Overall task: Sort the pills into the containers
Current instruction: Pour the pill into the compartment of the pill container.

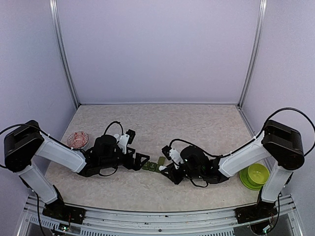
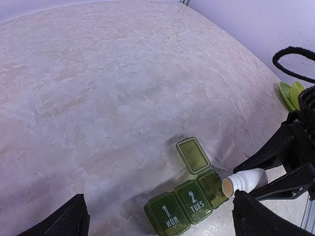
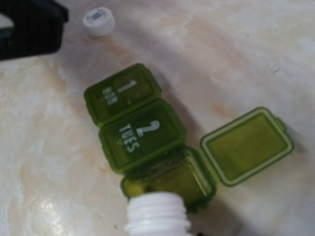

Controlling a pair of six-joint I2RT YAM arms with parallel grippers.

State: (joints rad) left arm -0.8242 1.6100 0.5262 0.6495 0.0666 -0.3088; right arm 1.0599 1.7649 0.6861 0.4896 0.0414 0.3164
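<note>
Step in hand: pouring pills from the bottle [image 2: 244,180] into the organizer [image 3: 133,132], by my guess.
Right gripper [image 1: 166,168]: clenched on the bottle's body, tipping it on its side with the mouth facing the organizer.
Left gripper [image 1: 142,160]: released, its jaws spread wide and holding nothing; it hovers just beside the organizer's MON end.
Organizer: lies on the table between the two grippers. The MON and TUES cells are shut.
Third cell [image 3: 172,179]: open, with its lid [image 3: 246,146] flipped flat to the side.
Bottle mouth: right at the third cell's rim, low and close. I cannot tell whether it touches.
Pills: none that I can make out, either in the bottle neck or in the cell.
Cap [image 3: 98,20]: off and sitting on the table past the MON end.
Doing it well: centre the mouth over the open cell rather than its edge. Tilt slowly so that one pill rolls out and not a rush of them.
Watch for: the light organizer sliding if the bottle nudges it. The free left gripper could steady the shut end.
Risk: pills bouncing onto the lid or the table.
</note>
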